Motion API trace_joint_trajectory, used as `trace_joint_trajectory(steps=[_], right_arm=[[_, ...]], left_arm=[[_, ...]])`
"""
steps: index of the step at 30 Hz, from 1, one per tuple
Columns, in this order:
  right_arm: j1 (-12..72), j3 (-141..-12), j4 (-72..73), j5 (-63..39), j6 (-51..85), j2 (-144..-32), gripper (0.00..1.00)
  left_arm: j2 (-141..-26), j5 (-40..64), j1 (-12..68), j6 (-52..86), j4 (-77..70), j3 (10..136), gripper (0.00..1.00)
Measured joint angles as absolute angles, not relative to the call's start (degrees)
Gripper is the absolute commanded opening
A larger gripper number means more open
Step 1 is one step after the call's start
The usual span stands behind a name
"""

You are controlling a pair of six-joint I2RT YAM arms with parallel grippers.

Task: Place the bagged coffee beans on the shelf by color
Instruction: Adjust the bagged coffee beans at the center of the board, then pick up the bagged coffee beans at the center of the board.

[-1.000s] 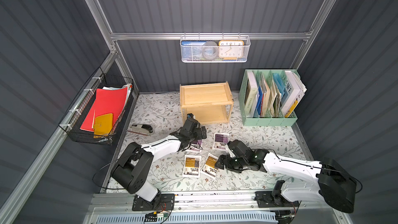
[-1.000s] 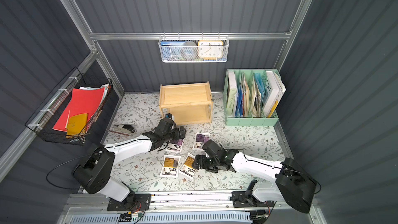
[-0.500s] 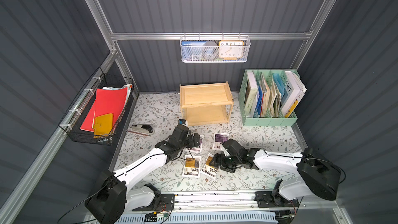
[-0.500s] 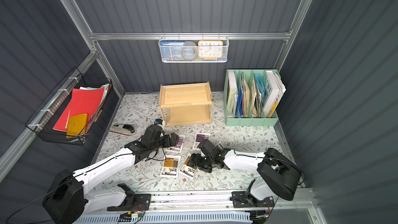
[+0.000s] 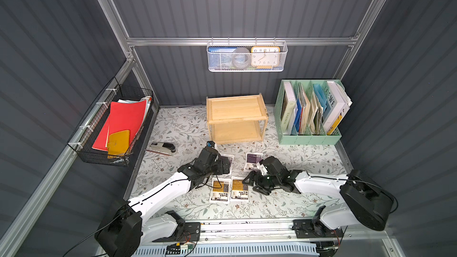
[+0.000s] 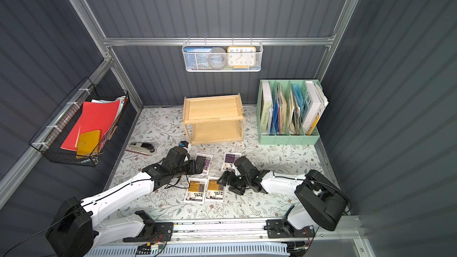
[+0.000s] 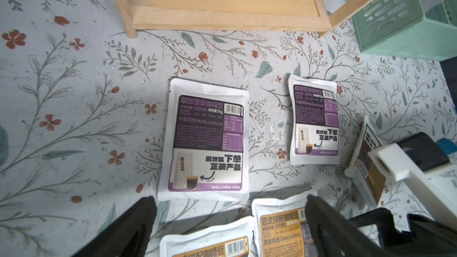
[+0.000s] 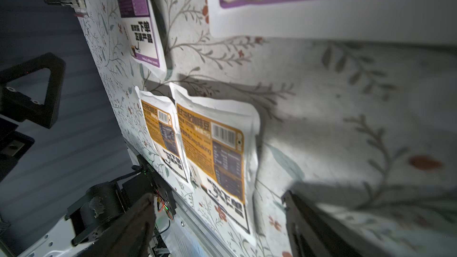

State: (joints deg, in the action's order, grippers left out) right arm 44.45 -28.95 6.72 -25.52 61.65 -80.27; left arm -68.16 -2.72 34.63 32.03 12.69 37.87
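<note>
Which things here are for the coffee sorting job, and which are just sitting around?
For the job: white pouches with purple labels, white pouches with orange labels, light wooden two-tier shelf.

Just lying about: dark stapler, mint-green plastic file organizer, black wire basket, white mesh basket.

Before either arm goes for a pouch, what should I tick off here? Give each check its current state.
1. Shelf tiers bare: ok.
2. Left hand open: ok.
3. Right hand open, nothing between its fingers: ok.
4. First purple pouch and second purple pouch flat, apart: ok.
5. Left orange pouch and right orange pouch separated: not ok, edges meet.
6. Third orange pouch lying flat: not ok, tilted beside the right arm.
</note>
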Motion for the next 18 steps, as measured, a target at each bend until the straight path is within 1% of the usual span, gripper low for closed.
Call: trace_joint_trajectory(steps=[4,10,18], right_arm=[[45.45,-27.9,3.57,-25.71,61.21,-77.52,0.84],[48.12,-27.88,1.78,-26.13,60.71,-77.49,0.83],[49.67,-28.34,5.45,-28.03,60.88,-80.6,0.81]], left_arm=[[-70.17,-3.46,36.8,32.08,14.92,38.59,1.0],[-75.7,-7.35,42.19,32.6,18.35,41.71,1.0],[-84.14,-13.63,48.86,33.98,22.31,45.58,1.0]])
